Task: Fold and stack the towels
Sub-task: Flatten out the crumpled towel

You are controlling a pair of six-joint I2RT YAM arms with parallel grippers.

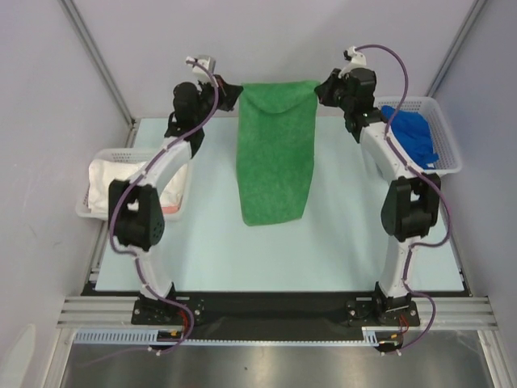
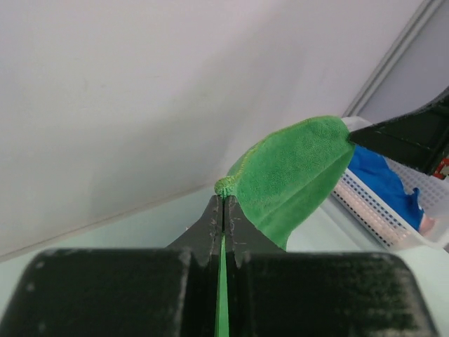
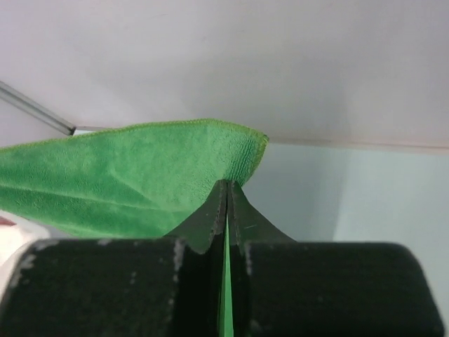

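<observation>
Green towel (image 1: 275, 153): top edge lifted at far end of desk (image 1: 347, 242), rest draped flat. L pincer (image 2: 223, 200) & R pincer (image 3: 226, 193) each clenched on a top corner. No fold yet, nothing stacked. Blue towel (image 1: 412, 133) in R basket (image 1: 449, 149) and white cloth (image 1: 109, 174) (prob. towels) in L basket (image 1: 90, 213) left to do. Nothing blocking.

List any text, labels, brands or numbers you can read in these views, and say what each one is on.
No text can be read in any view.
The towel, left basket and right basket show no print.
The left tool and right tool, both shut on the towel, show no markings.
The small coloured spots on the arm bases are too small to read.
</observation>
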